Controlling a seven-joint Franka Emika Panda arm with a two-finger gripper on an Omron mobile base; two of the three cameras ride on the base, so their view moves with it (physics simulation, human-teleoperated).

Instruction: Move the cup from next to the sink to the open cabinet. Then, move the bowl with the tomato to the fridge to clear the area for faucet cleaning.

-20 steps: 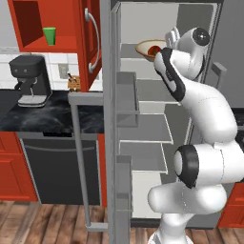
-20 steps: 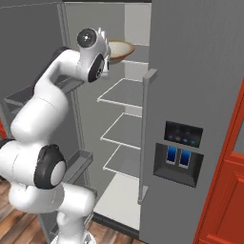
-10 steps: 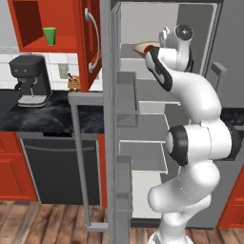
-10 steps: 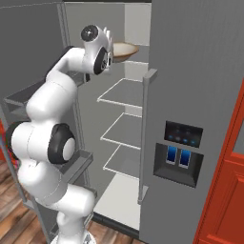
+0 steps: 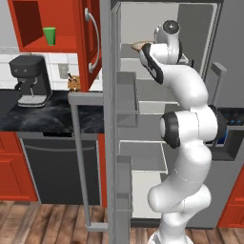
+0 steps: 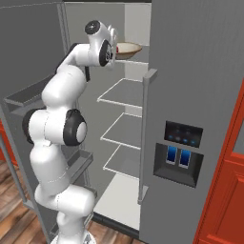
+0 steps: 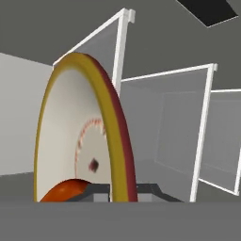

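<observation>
- Fridge [image 6: 190, 95] stands open, white wire shelves visible inside
- Open cabinet [image 5: 33, 24] at upper left above black counter [image 5: 47, 116] with cup [image 5: 49, 35] inside
- Bowl [image 6: 127, 50] at top shelf level, tomato [image 7: 66, 190] inside
- Gripper [image 7: 123, 190] pinches bowl rim

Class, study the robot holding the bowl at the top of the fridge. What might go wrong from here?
1. The gripper pinches only the rim of the bowl, so the bowl may slip or tip before it rests flat on the top shelf.
2. The tomato lies loose inside and may roll out if the bowl tilts.
3. The arm reaches past the fridge's open door; pulling back carelessly may knock the door bins.
</observation>
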